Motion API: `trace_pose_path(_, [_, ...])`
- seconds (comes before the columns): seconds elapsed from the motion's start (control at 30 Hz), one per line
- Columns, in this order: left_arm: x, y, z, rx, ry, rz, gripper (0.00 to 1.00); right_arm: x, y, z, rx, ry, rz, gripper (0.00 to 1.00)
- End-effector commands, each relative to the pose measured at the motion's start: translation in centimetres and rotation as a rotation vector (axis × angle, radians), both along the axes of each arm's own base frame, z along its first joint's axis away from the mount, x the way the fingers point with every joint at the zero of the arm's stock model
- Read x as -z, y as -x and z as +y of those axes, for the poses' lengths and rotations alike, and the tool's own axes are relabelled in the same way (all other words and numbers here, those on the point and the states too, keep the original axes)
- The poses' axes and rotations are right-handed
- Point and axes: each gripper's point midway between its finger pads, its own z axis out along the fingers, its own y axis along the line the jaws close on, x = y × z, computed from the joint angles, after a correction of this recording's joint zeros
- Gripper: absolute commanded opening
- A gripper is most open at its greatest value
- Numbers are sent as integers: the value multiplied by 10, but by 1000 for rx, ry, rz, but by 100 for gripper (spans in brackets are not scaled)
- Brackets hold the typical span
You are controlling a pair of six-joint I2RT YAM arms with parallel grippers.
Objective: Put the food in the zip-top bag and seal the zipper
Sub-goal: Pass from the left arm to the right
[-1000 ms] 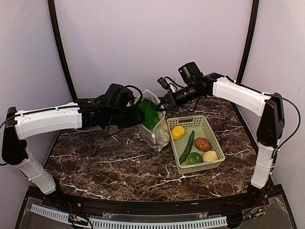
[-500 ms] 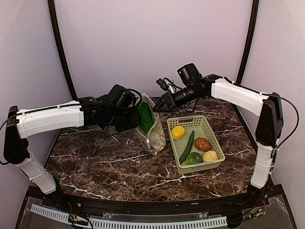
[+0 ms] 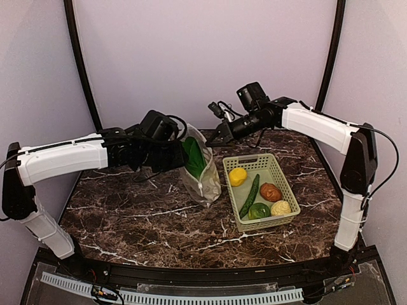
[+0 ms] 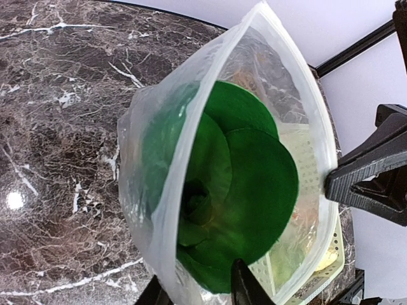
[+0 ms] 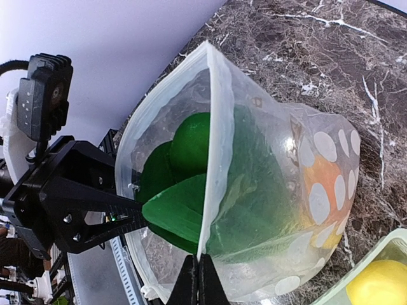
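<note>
zip-top bag (image 3: 202,173): stands on the marble surface (image 3: 140,210), bottom down, mouth up and spread wide between the two arms. Clear film with white dots. Zipper (image 5: 215,108) unsealed, the two lips well apart.

In the bag: a green leafy piece (image 4: 254,184) with broad round leaves that fills most of the opening. The right wrist view shows an orange tint through the dotted wall; can't tell what it is.

Right pincer (image 5: 198,274): jaws fully closed, pinching the basket-side lip of the bag. The left wrist view confirms this, its tip (image 4: 334,183) meets the rim.

Left pincer (image 4: 198,289): fingers part-way apart at the opposite lip. The rim and the lower edge of the leafy piece both sit in the gap. Can't tell whether it clamps either one or only straddles them.

Basket (image 3: 254,157): light green mesh, just right of the bag; can't tell if they touch. It holds the rest of the food:
- lemon (image 3: 237,176) in the back-left corner
- long green piece (image 3: 250,196) lying diagonally through the middle
- brown one (image 3: 270,192) on the right
- green round one (image 3: 259,210) at the front
- pale bumpy one (image 3: 280,208) front right, beside the green round one

Both arms reach in from the sides and meet over the back half of the surface.
</note>
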Motion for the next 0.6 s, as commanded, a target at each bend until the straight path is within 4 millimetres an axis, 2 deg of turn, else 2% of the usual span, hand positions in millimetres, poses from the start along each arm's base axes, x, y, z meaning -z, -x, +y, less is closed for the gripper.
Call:
trace_pose_path(0.0, [-10, 9, 23, -64, -29, 22, 30, -30, -1, 3, -7, -66, -31, 0])
trace_pose_path(0.17, [-9, 15, 12, -17, 1, 62, 34, -23, -1, 7, -18, -76, 5, 0])
trace_pose_path(0.2, [-8, 17, 9, -7, 2, 65, 42, -22, -1, 8, -21, -78, 9, 0])
trace_pose_path(0.27, [-9, 21, 7, -1, -8, 66, 47, -21, -1, 9, -24, -80, 16, 0])
trace_pose_path(0.4, [-9, 27, 19, -50, -41, 76, 46, -24, -1, 9, -25, -90, 17, 0])
trace_pose_path(0.57, [-18, 34, 7, -11, -4, 56, 47, -24, -3, 11, -20, -90, 13, 0])
